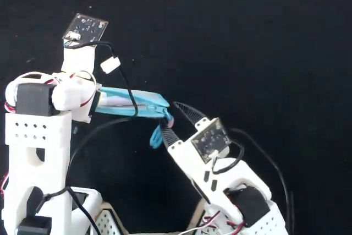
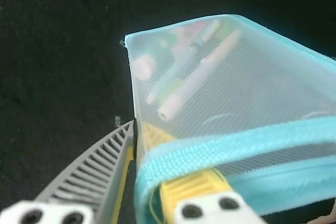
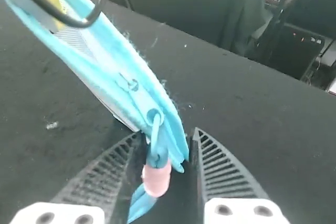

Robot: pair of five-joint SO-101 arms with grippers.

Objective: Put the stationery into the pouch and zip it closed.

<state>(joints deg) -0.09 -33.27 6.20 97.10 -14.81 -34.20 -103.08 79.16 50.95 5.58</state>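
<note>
Black cloth (image 1: 247, 53) covers the table in the high view. Above it the left arm (image 1: 38, 119) holds a turquoise-edged pouch (image 1: 129, 105) by one end. The pouch runs roughly level toward the right gripper (image 1: 175, 122), whose two dark fingers are spread, one on either side of the pouch's far end. A turquoise zip pull (image 1: 156, 136) dangles there.

In the left wrist view, the left gripper (image 2: 137, 127) is clamped on the pouch's corner. Its yellow-padded finger (image 2: 191, 187) lies under the turquoise binding, and the grey ribbed finger (image 2: 100, 166) is on the other side. Through the translucent wall, several pens (image 2: 199, 74) lie diagonally inside.

In the right wrist view, the pouch is seen edge-on, raised clear of the cloth. The zip slider (image 3: 152, 116) sits close to the near end. Its pull cord carries a pink sleeve (image 3: 156, 178) and hangs between the right gripper's ribbed fingers (image 3: 226, 171), which stand apart beside the fabric. A black cable (image 3: 63, 20) crosses the pouch's far end.
</note>
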